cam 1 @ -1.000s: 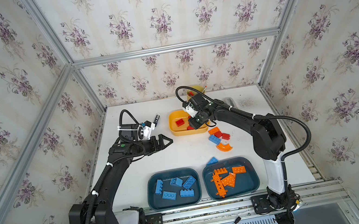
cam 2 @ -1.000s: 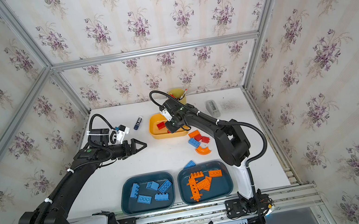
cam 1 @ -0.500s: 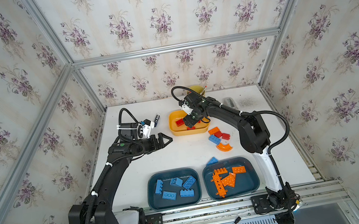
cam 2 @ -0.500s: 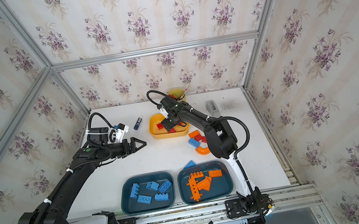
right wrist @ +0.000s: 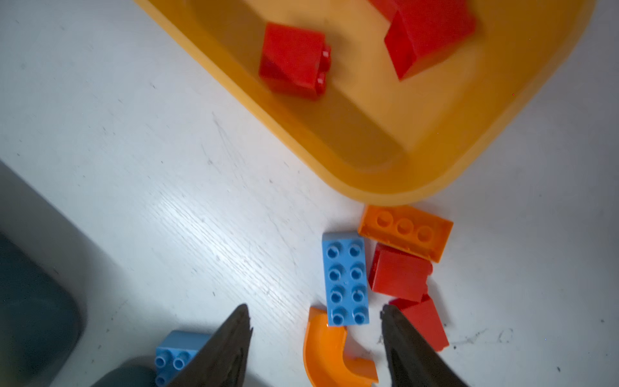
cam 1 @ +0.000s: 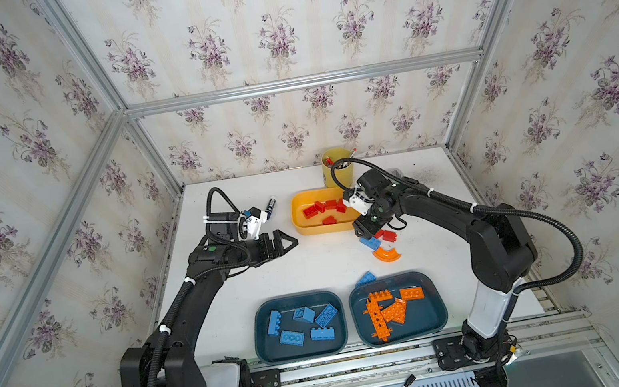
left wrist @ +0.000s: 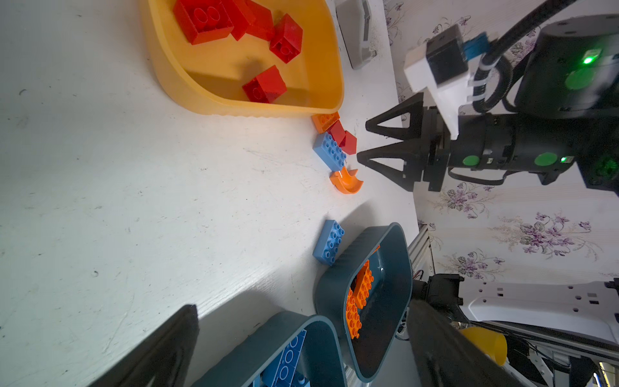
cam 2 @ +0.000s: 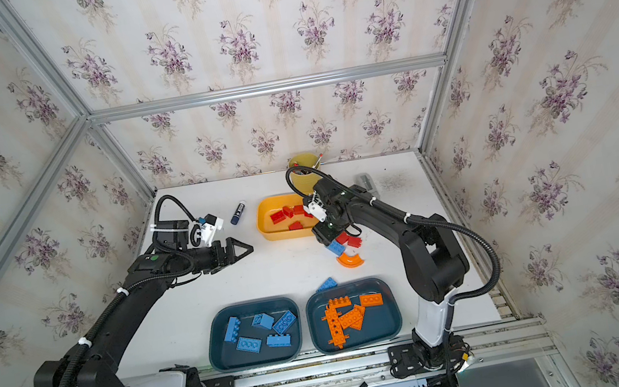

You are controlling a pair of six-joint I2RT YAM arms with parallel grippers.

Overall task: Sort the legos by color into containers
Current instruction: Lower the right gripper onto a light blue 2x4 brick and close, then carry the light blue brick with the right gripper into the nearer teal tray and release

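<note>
legos mostly sorted: yellow tub holds glossy red bricks; left teal tub, five blue studded bricks; right teal tub, orange bricks plus long strip. loose cluster lies on white table beside yellow tub. right gripper fingers apart, empty, above cluster; left gripper wide, empty.

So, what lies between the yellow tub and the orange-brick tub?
Loose legos: orange brick, blue brick, two red bricks, curved orange piece, another blue brick by the teal tub; all in the right wrist view.
</note>
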